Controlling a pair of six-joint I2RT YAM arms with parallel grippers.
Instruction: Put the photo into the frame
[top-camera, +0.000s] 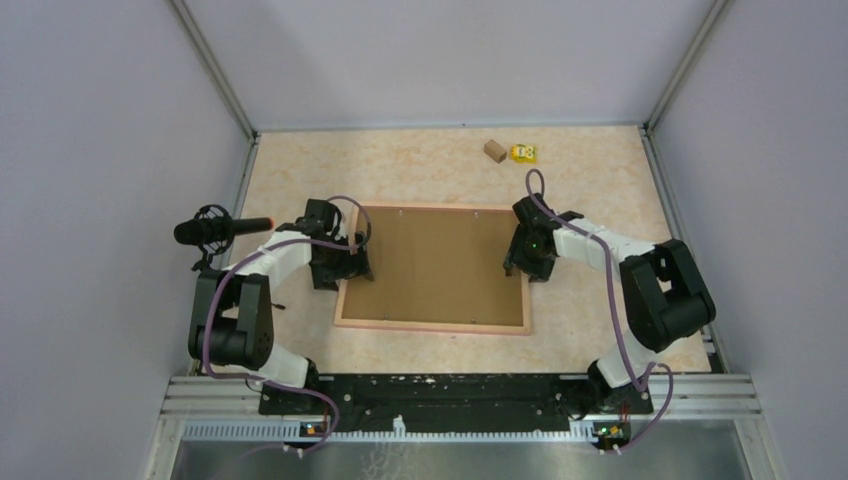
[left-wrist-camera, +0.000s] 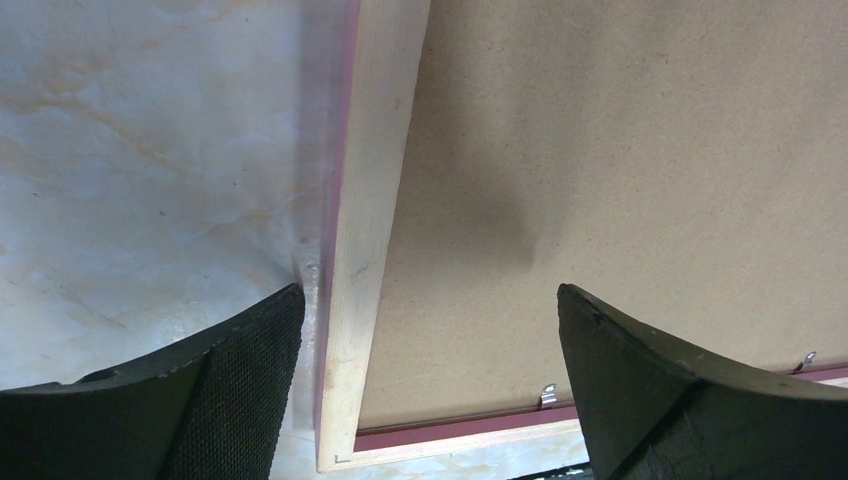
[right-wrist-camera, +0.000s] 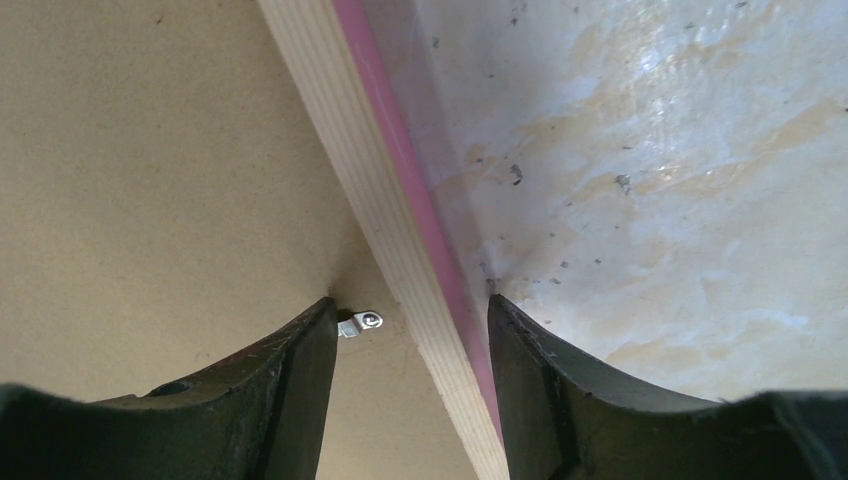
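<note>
Looks like a two-sided grip on the frame (top-camera: 432, 326), lying flat on the bench (top-camera: 420, 165) with the backing board (top-camera: 435, 265) in it. Close the left jaws and right jaws, both spread astride their side rails, evenly; lift level. Count: one frame, one board, one wooden block (top-camera: 495, 151), one yellow toy (top-camera: 522, 153); no photo visible.

The backing board (top-camera: 432, 262) fills the frame (top-camera: 430, 325) edge to edge, hiding whatever lies beneath. At one o'clock on the worktop (top-camera: 600, 170), a yellow object (top-camera: 522, 153) is too small to identify.
</note>
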